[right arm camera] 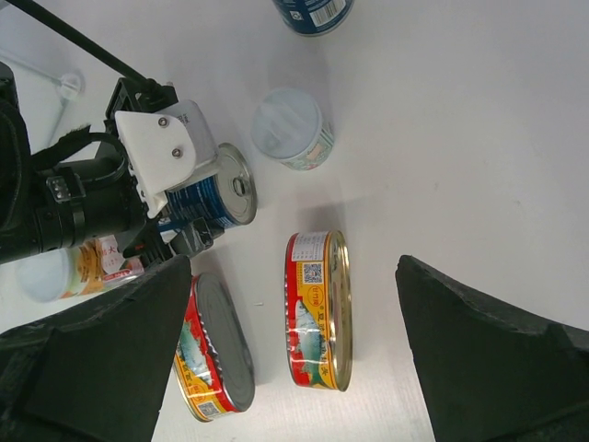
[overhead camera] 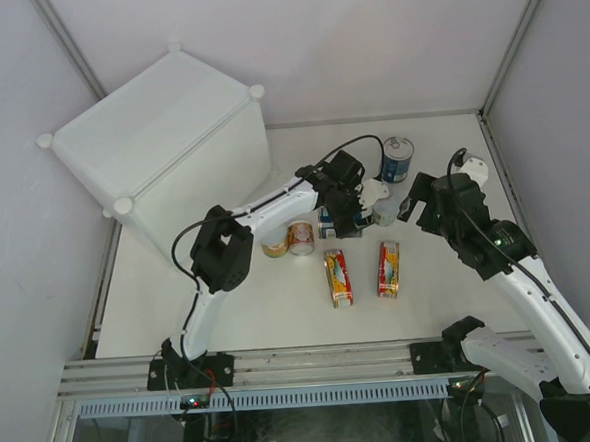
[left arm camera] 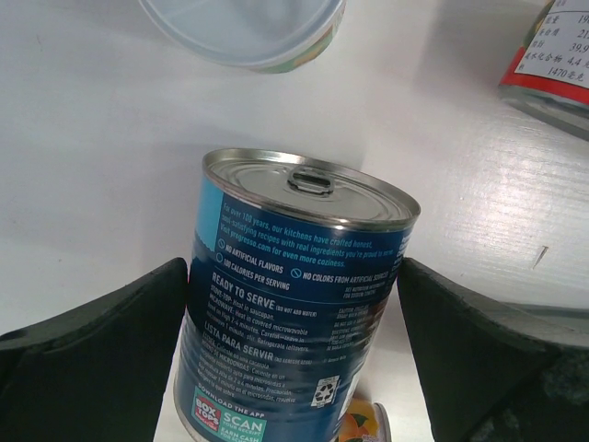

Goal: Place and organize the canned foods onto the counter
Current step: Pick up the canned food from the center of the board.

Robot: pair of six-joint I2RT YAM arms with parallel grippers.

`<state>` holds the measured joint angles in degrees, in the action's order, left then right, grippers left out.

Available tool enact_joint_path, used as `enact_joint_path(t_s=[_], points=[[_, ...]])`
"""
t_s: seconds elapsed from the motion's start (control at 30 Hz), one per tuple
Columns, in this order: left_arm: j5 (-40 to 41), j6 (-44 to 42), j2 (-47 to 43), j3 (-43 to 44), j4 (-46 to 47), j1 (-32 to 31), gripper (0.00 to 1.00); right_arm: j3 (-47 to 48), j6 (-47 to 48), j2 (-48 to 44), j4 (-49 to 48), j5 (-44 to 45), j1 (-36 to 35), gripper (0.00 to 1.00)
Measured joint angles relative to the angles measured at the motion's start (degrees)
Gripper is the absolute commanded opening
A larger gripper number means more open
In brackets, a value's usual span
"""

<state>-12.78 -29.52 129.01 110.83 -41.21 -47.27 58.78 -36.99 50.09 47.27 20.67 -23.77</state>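
Note:
The counter (overhead camera: 160, 139) is a big white box at the back left. A tall blue-labelled can (left arm camera: 294, 295) lies on its side on the table between my left gripper's (left arm camera: 293, 276) open fingers, which flank its sides. From above, the left gripper (overhead camera: 340, 218) is over that can. A second blue can (overhead camera: 397, 159) stands behind it. Two short cans (overhead camera: 274, 244) (overhead camera: 300, 238) sit to the left and a white-lidded one (overhead camera: 385, 211) to the right. Two oval red-and-yellow tins (right arm camera: 317, 308) (right arm camera: 216, 350) lie in front. My right gripper (right arm camera: 290, 276) hovers open behind and to the right of the tins, holding nothing.
Grey enclosure walls (overhead camera: 549, 115) close off the back and both sides of the white table (overhead camera: 231, 315). A metal rail (overhead camera: 304, 366) runs along the near edge by the arm bases. A black cable (overhead camera: 346, 148) loops from the left arm's wrist.

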Motion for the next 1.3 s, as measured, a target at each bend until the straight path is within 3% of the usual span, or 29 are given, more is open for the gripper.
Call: enact_joint_path(t_s=[0.9, 1.17, 1.3], points=[[2.21, 4.07, 2.16, 0.00, 0.70, -2.03, 0.99, -0.74, -0.02, -1.25, 0.02, -0.44, 0.07, 0.92], [3.23, 6.54, 3.13, -0.02, 0.96, -2.43, 0.86, -0.76, 0.11, -1.27, 0.09, -1.84, 0.74, 0.91], [3.50, 7.93, 3.21, -0.11, 1.40, -2.49, 0.65, -0.76, 0.17, -1.11, 0.37, -2.36, 0.94, 0.91]])
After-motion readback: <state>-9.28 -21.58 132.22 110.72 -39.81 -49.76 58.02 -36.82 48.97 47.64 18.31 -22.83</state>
